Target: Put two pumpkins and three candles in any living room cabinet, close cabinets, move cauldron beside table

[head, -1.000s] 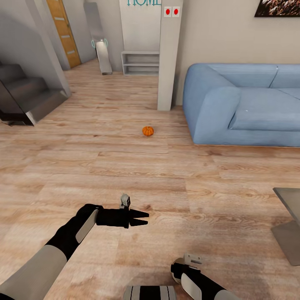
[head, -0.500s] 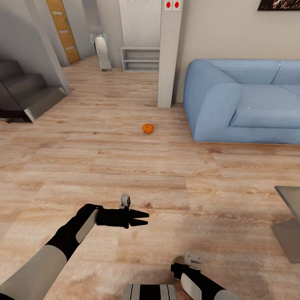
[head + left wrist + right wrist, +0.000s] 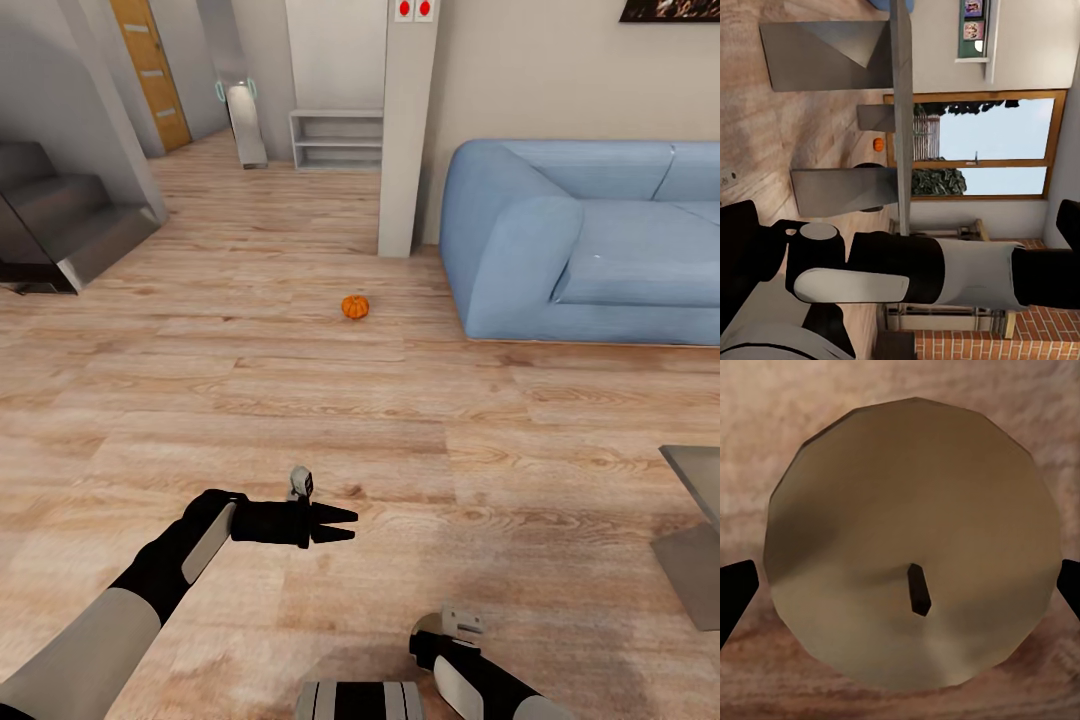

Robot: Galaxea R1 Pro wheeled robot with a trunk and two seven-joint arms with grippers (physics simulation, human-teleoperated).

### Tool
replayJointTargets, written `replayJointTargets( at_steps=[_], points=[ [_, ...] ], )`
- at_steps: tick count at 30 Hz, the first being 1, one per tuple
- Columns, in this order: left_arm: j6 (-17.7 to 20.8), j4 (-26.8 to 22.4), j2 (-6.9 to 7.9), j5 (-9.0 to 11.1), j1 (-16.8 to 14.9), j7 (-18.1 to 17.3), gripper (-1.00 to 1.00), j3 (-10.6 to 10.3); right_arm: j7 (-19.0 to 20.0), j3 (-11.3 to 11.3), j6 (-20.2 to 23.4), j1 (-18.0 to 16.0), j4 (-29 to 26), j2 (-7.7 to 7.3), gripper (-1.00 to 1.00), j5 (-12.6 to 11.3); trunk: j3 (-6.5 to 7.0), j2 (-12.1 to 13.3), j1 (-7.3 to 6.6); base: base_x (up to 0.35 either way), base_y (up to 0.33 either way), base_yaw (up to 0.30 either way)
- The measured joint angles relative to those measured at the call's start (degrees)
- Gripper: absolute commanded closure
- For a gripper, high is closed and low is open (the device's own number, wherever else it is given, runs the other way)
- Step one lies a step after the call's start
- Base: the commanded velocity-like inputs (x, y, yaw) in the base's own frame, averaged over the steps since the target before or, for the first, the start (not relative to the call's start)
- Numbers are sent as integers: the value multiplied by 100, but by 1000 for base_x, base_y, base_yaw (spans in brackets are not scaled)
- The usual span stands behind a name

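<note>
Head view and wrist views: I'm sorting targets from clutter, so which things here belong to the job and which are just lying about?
Job:
- pumpkin on the floor
- second pumpkin, seen past the table's legs
- candle, close under the right wrist camera
- coffee table

Lying about:
- blue sofa
- stairs
- white shelf unit
- orange door

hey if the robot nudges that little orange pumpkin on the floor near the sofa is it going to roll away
Probably somewhat. The pumpkin looks round and sits on bare, smooth wood floor with nothing touching it, so a sideways push could send it rolling. Its squat, ribbed shape may slow it. It looks small, so likely light, and grasping from above seems safer than pushing.
</note>
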Motion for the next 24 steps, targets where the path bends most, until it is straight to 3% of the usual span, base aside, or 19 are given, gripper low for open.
replayJointTargets(
  at_steps=[24],
  points=[
    [0, 0, 0, 0, 0, 0, -100, 0, 0, 7, 0, 0, -1, 1, -100, 0, 0, 0, 0, 0, 0, 0]
  ],
)
